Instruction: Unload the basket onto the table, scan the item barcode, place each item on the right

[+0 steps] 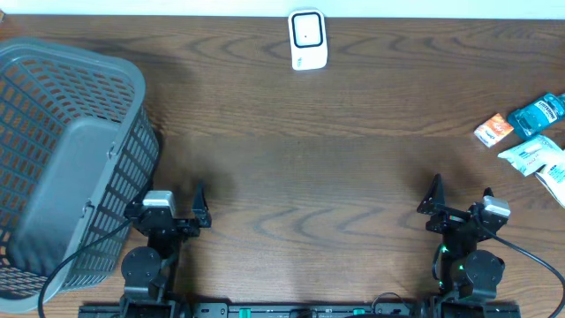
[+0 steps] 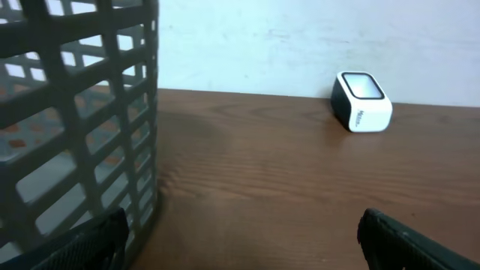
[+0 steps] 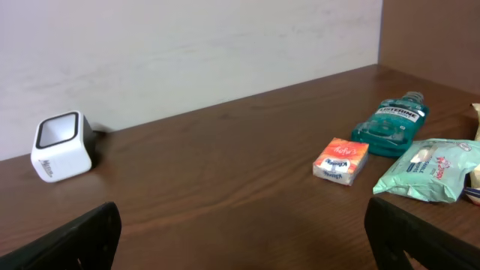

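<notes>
Wooden table (image 1: 309, 159): scanner (image 3: 63, 147) (side lettering illegible), teal Listerine bottle (image 3: 394, 124).

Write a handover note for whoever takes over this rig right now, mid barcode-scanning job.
Grippers: the left gripper is open and empty, low beside the basket. The right gripper is open and empty, facing the items.
Things: the scanner sits at the far edge of the table, centre. At far right lie the orange box, teal bottle and wipes pack, all untouched.
Done: nothing yet.
Left: pick an item, probably with the right gripper, and show its barcode to the scanner.
</notes>
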`<state>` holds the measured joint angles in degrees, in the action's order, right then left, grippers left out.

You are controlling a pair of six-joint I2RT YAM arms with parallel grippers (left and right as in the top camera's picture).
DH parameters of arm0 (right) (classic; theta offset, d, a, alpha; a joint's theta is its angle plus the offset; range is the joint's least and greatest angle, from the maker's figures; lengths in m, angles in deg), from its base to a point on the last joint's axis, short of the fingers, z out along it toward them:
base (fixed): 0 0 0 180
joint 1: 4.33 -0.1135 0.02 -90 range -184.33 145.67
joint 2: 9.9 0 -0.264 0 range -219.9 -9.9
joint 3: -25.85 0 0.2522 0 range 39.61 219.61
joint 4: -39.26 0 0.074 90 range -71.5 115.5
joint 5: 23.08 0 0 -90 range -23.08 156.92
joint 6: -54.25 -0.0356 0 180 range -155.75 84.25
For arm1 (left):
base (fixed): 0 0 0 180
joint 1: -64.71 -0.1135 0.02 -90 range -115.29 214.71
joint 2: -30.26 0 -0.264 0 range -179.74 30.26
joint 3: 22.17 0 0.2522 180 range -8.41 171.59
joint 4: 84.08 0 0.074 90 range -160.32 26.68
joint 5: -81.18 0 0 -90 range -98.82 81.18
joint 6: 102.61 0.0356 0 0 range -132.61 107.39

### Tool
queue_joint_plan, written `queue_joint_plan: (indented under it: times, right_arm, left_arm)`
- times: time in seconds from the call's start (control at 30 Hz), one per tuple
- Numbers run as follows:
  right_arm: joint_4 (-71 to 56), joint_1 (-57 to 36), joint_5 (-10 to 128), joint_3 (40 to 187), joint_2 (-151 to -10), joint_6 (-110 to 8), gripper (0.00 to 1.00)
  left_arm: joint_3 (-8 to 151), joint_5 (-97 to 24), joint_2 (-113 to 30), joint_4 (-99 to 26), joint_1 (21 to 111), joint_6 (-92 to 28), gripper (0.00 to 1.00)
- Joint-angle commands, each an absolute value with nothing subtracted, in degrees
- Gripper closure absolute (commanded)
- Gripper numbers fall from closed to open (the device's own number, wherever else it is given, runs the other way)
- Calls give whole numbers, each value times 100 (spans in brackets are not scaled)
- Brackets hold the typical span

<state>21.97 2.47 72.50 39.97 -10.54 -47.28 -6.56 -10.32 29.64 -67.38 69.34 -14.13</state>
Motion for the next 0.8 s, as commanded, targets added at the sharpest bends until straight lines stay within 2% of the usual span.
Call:
queue_joint_plan:
  times: [0.0,0.77]
  right_arm:
    - [2175,287,7239,3992,-1021,-4684,1]
    - [2177,285,7239,3992,-1021,-4682,1]
  left_arm:
    - [-818,-813,3017,-6615,6955,-1802,2]
    - [-818,-816,3017,-6620,7069,-1979,2]
